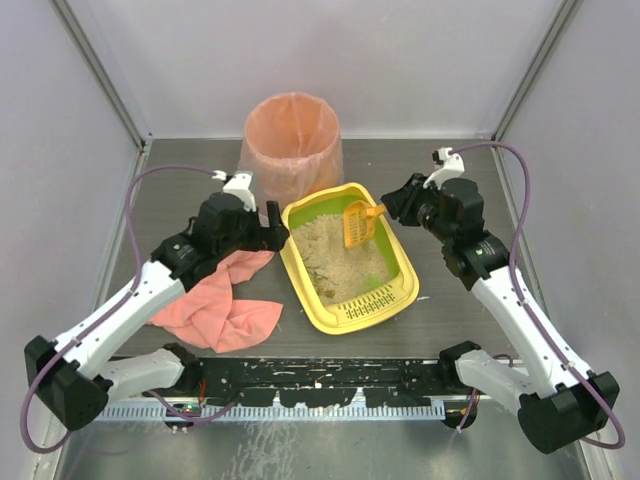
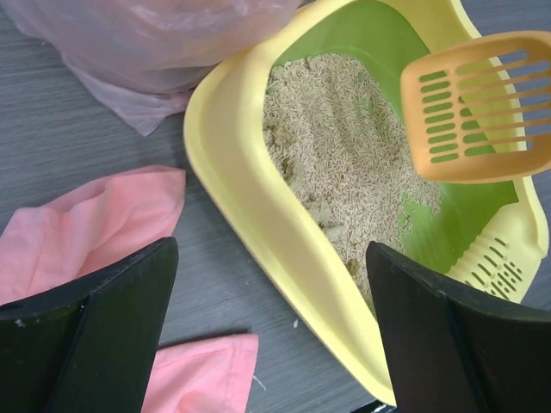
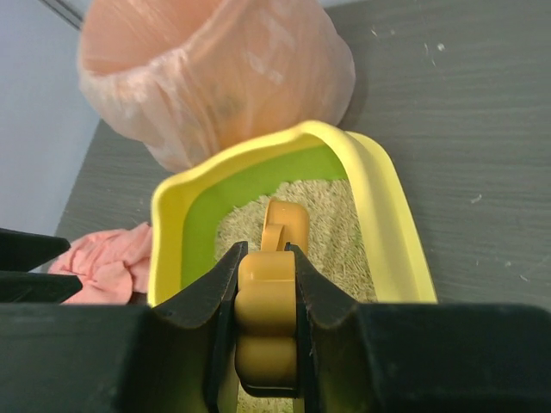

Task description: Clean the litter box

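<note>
On table point(image 1: 455, 310): one litter box point(image 1: 350, 316), one scoop point(image 1: 355, 226), one bin point(image 1: 292, 140).

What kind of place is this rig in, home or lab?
Most likely a lab test cell, not a home: bare pale walls and metal frame posts box in a grey table, and the litter box, lined bin and pink cloth look like staged props.

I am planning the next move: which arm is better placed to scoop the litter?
Right. The right gripper is shut on the scoop, which hangs over the litter. The left gripper is open and empty by the box.
</note>
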Controlling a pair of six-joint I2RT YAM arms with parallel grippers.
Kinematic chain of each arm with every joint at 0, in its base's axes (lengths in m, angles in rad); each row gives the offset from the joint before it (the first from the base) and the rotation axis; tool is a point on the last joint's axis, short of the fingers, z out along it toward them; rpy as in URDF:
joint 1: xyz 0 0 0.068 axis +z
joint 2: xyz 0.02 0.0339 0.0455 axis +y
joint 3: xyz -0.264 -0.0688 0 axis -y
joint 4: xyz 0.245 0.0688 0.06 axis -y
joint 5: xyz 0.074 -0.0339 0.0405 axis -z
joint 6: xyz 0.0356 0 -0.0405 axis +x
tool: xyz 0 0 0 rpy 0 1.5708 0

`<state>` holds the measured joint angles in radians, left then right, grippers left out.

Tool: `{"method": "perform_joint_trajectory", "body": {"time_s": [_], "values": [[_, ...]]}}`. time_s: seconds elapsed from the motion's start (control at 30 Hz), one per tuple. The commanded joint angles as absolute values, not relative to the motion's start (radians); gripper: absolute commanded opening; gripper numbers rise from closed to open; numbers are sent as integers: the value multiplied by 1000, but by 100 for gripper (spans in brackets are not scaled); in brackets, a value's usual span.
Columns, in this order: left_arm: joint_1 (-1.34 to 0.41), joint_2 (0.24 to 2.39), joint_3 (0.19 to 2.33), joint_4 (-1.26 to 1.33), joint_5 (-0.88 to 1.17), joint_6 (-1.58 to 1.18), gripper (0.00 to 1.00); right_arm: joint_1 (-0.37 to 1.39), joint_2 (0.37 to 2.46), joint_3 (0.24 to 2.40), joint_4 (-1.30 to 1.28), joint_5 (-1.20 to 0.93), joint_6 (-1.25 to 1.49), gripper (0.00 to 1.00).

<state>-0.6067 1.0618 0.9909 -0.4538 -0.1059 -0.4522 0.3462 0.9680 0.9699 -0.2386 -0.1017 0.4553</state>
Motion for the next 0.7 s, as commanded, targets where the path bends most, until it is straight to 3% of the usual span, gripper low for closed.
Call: {"method": "perform_joint_trajectory", "body": {"time_s": [0.0, 0.13, 0.67], "values": [[-666, 1156, 1072, -345, -218, -428, 89, 369, 1024, 980, -261, -16, 465, 1], [-685, 1255, 1115, -328, -214, -424, 82, 402, 1097, 1017, -292, 69, 420, 1], [-720, 1456, 1192, -330, -283, -398, 76, 451, 1337, 1063, -91, 110, 468, 1]]}}
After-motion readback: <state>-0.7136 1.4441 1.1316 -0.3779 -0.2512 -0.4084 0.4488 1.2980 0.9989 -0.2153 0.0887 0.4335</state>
